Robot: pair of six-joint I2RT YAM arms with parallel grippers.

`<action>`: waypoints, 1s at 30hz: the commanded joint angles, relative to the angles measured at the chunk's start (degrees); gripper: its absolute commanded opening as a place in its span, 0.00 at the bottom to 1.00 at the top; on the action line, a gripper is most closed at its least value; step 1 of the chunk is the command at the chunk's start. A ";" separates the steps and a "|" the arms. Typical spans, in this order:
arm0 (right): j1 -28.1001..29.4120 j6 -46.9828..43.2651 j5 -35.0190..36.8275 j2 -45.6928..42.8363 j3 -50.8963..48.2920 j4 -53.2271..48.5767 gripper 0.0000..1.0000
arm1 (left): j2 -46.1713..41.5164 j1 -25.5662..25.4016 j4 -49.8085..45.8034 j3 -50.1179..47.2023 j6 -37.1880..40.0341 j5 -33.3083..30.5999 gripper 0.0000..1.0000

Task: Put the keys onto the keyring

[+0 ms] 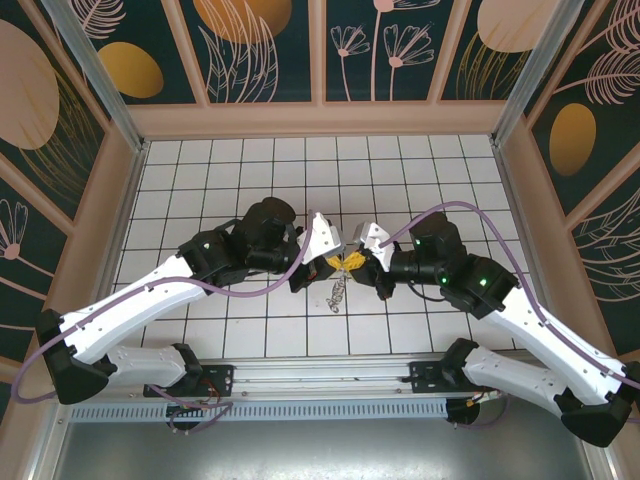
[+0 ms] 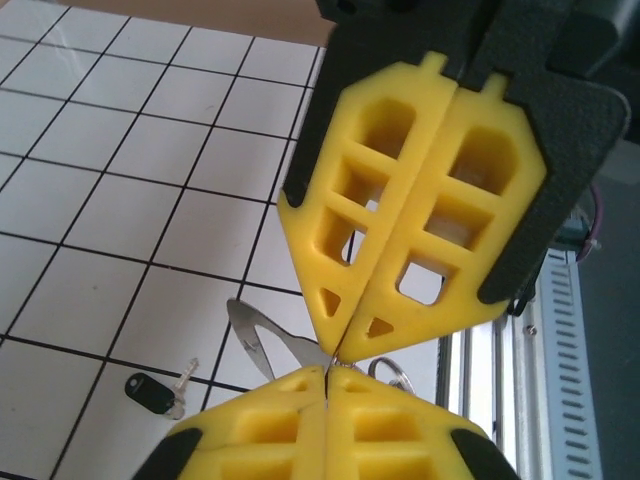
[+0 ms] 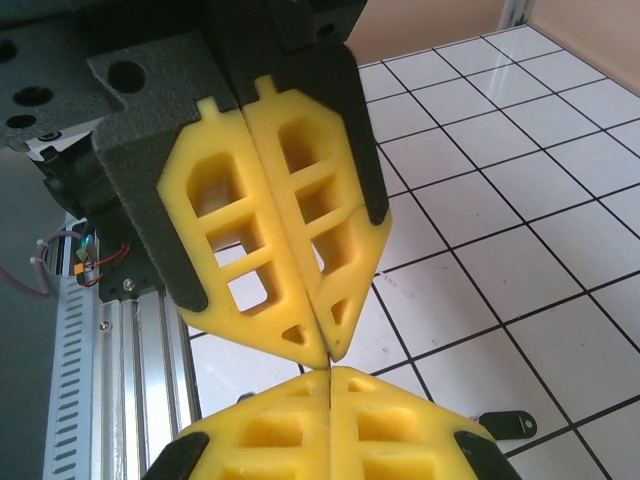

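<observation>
Threading appears under way. The left claw (image 2: 325,380) and right claw (image 3: 330,378) are both closed, tip to tip above the tiled bench (image 2: 100,200), with a silver blade (image 2: 262,340), seemingly one of the keys, and the keyring (image 2: 392,372) wire pinched between them. Which claw grips which is unclear. A dark-tagged key (image 2: 155,390) lies on the bench below. Next probably comes sliding the blade's hole along the wire.

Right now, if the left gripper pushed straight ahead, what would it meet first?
The right gripper, whose shut tips sit nose to nose with the left gripper; a thin silver metal piece shows at the junction.
</observation>
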 commanded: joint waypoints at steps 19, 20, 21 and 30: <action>1.32 -1.47 -2.87 -2.01 1.91 3.82 0.00 | -0.64 -0.20 3.20 -2.58 -1.96 4.25 0.20; 1.28 -1.47 -2.87 -2.04 1.89 3.73 0.00 | -0.74 -0.27 3.35 -2.86 -1.96 4.34 0.21; 1.25 -1.51 -2.95 -2.01 1.89 3.86 0.00 | -0.78 -0.25 3.38 -3.05 -2.10 4.43 0.21; 1.28 -1.37 -3.84 -1.84 1.85 3.66 0.00 | -0.52 -0.23 6.10 -3.24 -2.06 4.94 0.15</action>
